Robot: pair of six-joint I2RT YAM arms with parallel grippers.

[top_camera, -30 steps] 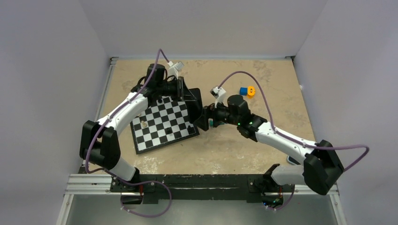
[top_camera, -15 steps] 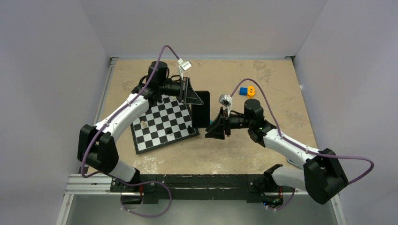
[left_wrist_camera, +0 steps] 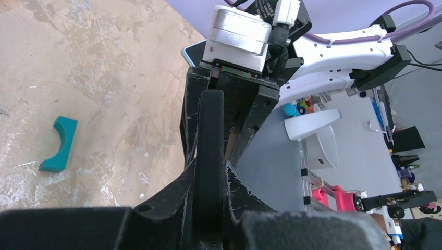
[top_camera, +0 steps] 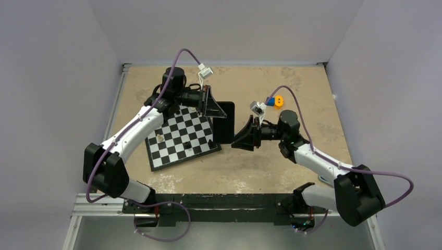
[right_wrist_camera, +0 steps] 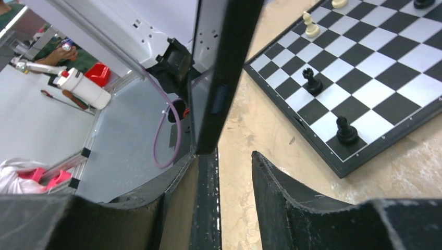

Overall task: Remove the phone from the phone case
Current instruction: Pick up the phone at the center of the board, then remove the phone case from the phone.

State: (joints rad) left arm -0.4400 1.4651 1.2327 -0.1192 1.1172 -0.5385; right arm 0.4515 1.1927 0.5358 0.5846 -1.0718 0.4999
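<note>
My left gripper (top_camera: 219, 111) is shut on the far end of the black phone case (top_camera: 224, 125) and holds it well above the table beside the chessboard. The left wrist view shows the case edge-on (left_wrist_camera: 209, 130) between the left fingers (left_wrist_camera: 182, 187). In the right wrist view the case (right_wrist_camera: 221, 62) has a glossy face and a bluish side button; the phone's light-blue back is hidden. My right gripper (top_camera: 236, 141) is partly open at the case's near right corner. In its own view (right_wrist_camera: 232, 156) the case's end hangs over the left fingertip.
A chessboard (top_camera: 180, 138) with a few pieces lies left of the case, but right of it in the right wrist view (right_wrist_camera: 375, 67). A teal arch block (left_wrist_camera: 57, 143) lies on the table. Blue and orange pieces (top_camera: 274, 101) sit at the back right. A pale-blue flat thing (top_camera: 324, 179) peeks from under the right forearm.
A second ago both grippers met at the case. The right gripper has since pulled back to the right and partly closed, while the left gripper has carried the case a little right.
</note>
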